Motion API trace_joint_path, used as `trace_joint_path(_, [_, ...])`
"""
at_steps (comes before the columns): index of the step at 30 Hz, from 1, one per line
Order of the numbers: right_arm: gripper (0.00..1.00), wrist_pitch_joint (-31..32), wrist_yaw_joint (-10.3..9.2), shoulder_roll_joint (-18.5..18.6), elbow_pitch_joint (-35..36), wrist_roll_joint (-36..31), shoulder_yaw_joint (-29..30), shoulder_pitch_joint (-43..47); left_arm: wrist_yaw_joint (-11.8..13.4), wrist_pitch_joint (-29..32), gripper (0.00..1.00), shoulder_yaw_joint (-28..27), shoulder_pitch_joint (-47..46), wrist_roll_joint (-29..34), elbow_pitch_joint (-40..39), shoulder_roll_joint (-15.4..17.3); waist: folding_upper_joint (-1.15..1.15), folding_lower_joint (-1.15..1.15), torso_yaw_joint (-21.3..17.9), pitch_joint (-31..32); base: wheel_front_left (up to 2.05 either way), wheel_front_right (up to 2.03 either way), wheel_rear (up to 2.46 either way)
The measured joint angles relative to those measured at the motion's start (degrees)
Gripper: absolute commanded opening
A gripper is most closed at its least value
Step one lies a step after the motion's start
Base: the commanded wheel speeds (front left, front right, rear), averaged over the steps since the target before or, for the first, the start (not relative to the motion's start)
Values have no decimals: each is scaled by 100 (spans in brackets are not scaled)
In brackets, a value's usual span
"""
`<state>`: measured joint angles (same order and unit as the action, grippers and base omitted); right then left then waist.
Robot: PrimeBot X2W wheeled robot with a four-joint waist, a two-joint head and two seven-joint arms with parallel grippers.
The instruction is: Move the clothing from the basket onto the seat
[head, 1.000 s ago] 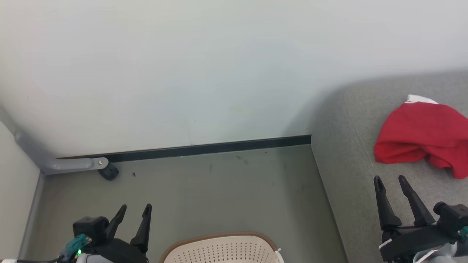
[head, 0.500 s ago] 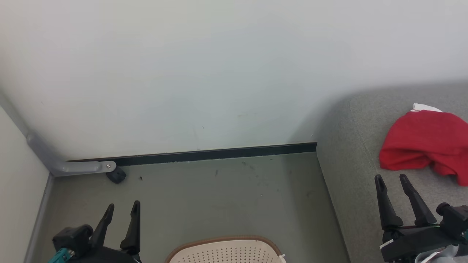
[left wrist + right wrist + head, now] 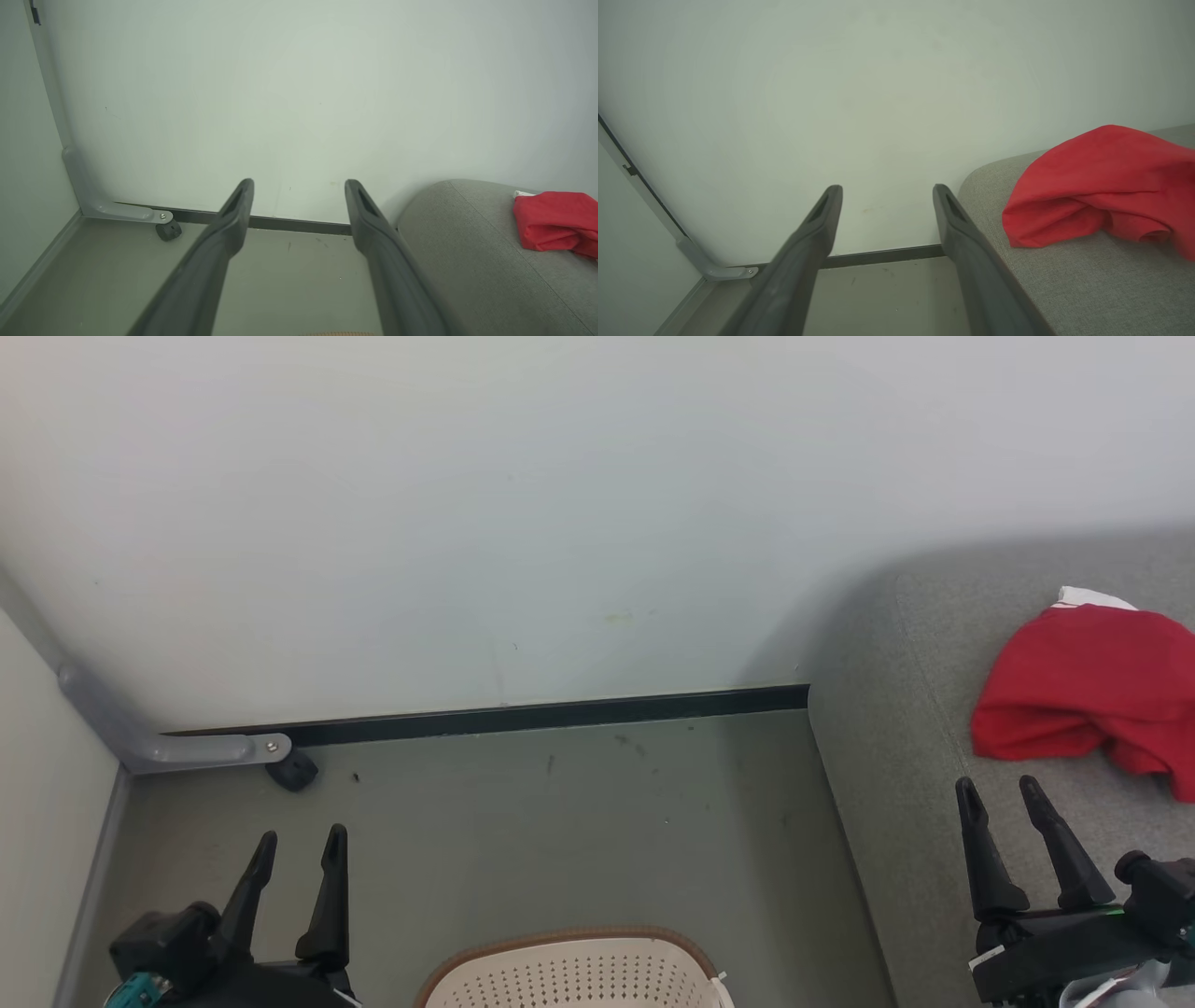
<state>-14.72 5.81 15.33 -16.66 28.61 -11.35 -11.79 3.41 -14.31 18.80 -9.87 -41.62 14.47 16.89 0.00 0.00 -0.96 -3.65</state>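
Running off the bottom edge, the basket (image 3: 569, 980) has its inside hidden.

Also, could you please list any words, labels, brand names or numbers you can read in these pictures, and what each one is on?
None: no readable text shows on the clothing, the basket, the seat or the wall.

Light even, diffuse, fairly bright. Soft grey shadow falls on the wall (image 3: 784, 635) just beside the seat (image 3: 887, 756). Head view sharp. Both wrist views: mild wide-angle bowing at edges, corners dimmer, faint green cast, nearest foreground soft.
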Motion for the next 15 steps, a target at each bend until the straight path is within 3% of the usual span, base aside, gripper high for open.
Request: trace_joint_path(15, [100, 0, 0, -14, 16, -9, 0, -27, 12, 0, 100, -108, 98, 272, -278, -8, 0, 0, -43, -84, 0, 0, 0])
